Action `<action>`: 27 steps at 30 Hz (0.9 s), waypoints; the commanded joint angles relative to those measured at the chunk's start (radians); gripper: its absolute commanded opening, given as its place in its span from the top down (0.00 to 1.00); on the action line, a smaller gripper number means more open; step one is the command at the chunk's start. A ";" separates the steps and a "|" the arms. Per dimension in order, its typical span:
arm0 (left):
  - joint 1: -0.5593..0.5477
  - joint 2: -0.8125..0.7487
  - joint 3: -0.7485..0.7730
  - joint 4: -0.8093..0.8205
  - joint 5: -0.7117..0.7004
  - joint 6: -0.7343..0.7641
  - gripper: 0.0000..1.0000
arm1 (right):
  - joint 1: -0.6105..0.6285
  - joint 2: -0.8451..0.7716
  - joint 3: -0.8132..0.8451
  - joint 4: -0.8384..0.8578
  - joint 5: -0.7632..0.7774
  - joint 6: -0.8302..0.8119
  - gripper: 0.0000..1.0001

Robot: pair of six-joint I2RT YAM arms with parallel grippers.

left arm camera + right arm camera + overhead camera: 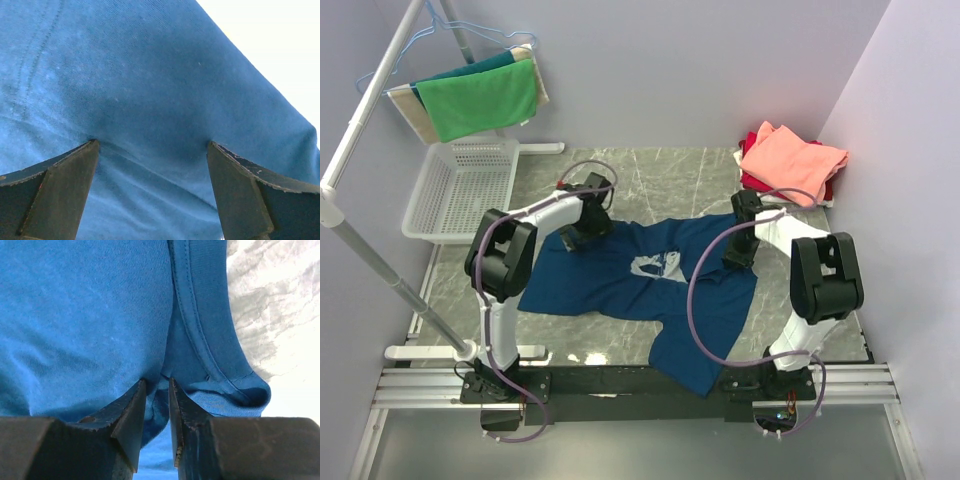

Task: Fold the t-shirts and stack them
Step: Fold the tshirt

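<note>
Left arm (pixel 505 258) and right arm (pixel 823 277) bent low over one navy t-shirt (pixel 620 285) spread across the worktop (pixel 660 180), left gripper (pixel 152 145) splayed wide on it, right gripper (pixel 157 382) pinching a fold, one pink t-shirt (pixel 790 155) atop one red t-shirt (pixel 753 181), far-right corner

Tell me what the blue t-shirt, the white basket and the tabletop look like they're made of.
Blue t-shirt: soft matte knit, likely cotton jersey; fine knit ribs and a stitched hem show close up. Basket: white, probably moulded plastic; regular grid of holes. Tabletop: glossy grey-veined marble look; real stone or printed laminate, can't tell.
</note>
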 commanded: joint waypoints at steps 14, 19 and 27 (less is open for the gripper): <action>0.166 0.111 0.082 -0.019 -0.006 0.123 0.04 | 0.009 0.245 0.288 -0.149 0.157 -0.060 0.67; 0.169 0.141 0.157 -0.062 -0.051 0.146 0.03 | 0.009 0.318 0.434 -0.203 0.176 -0.077 0.67; 0.171 -0.003 0.108 -0.024 -0.039 0.193 0.03 | 0.019 0.179 0.370 -0.155 0.156 -0.076 0.67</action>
